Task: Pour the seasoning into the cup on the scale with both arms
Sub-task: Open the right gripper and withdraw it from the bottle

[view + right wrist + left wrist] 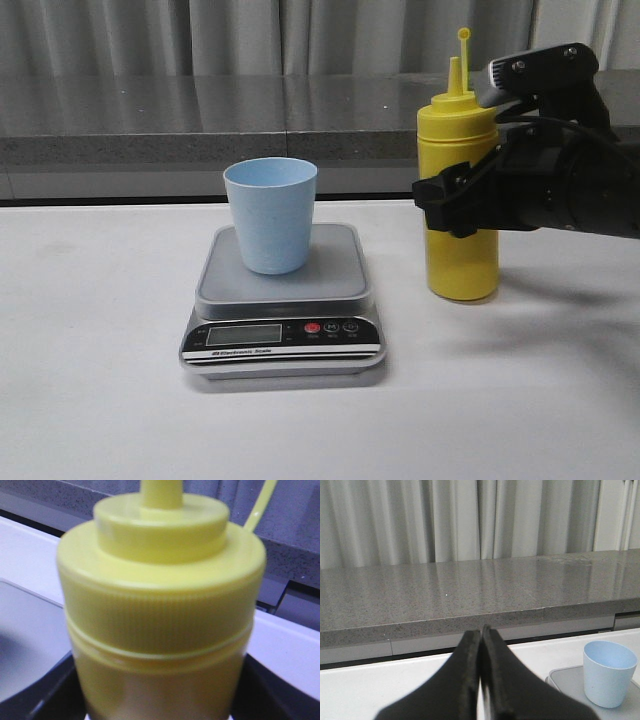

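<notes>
Seasoning bottle: standing upright on the tabletop, just to the right of the scale, nozzle up and its tethered tip cap flipped clear, so it looks ready to pour.
Right tool: wrapped around the bottle's middle from the right side; the wrist view fills with yellow and dark fingers sit at either flank. I'd call it closed on the body, gripped at mid-height so the bottle can be tipped without slipping.
Cup: light blue, upright, open mouth up, sitting on the platform of the scale, slightly left of centre, so whatever lands in it gets weighed.
Scale display: facing the camera, digits too small to read.
Left tool: out of the front view; its own camera shows the two fingers pressed together, holding nothing, with the cup off to one side.
Stage: by my reading, bottle still held but standing on the table, right tool about to let go.
Watch for: nozzle has to clear the cup's rim without nudging it off the platform.
</notes>
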Motion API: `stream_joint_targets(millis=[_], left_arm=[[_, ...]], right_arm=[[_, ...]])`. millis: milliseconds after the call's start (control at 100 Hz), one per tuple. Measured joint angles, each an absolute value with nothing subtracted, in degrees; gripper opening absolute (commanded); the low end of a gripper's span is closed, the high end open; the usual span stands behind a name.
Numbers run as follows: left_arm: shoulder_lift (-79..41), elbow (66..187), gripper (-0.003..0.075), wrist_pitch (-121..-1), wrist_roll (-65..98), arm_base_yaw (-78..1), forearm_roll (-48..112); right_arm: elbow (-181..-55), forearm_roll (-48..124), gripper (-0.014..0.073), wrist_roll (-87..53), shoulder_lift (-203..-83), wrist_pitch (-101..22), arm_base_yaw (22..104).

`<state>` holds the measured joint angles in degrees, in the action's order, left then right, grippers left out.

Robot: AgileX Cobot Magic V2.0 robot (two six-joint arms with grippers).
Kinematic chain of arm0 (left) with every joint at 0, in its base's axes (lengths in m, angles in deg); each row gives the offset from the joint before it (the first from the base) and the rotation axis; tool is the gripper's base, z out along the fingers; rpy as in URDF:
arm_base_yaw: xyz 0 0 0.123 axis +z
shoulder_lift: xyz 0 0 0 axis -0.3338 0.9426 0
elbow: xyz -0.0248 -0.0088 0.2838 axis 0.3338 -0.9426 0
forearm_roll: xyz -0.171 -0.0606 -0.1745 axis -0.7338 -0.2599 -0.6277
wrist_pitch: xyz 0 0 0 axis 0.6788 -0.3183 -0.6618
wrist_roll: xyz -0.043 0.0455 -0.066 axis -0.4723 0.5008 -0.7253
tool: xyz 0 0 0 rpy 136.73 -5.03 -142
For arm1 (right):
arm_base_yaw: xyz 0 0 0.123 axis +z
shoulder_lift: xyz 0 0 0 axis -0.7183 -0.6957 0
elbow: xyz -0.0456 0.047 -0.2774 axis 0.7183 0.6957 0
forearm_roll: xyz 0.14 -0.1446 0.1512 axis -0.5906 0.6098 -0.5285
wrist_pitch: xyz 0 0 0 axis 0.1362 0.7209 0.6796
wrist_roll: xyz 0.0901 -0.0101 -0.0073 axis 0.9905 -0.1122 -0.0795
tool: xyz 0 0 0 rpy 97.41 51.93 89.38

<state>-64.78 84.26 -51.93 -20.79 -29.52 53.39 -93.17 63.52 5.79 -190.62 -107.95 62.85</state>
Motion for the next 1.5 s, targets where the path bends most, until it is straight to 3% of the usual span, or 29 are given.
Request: stream_joint_targets(millis=[100, 220, 980, 1500], left_arm=[[-64.78, 84.26, -0.0018, -51.93, -20.79, -29.52, 53.39], [-64.78, 84.26, -0.0018, -51.93, -20.79, -29.52, 53.39], [-64.78, 84.26, -0.0018, -51.93, -20.79, -29.52, 53.39], [-64.78, 84.26, -0.0018, -51.93, -20.79, -29.52, 53.39]], right_arm=[[-93.17, 63.52, 0.0580, 6.77, -190.62, -107.95, 62.85], [-93.17, 63.68, 0.0662, 7.25, -190.74, -107.04, 62.85], [-87.15, 61.44, 0.0663, 7.71, -187.57, -108.27, 62.85], [-76.75, 54.39, 0.0663, 7.82, -172.23, -108.44, 62.85]])
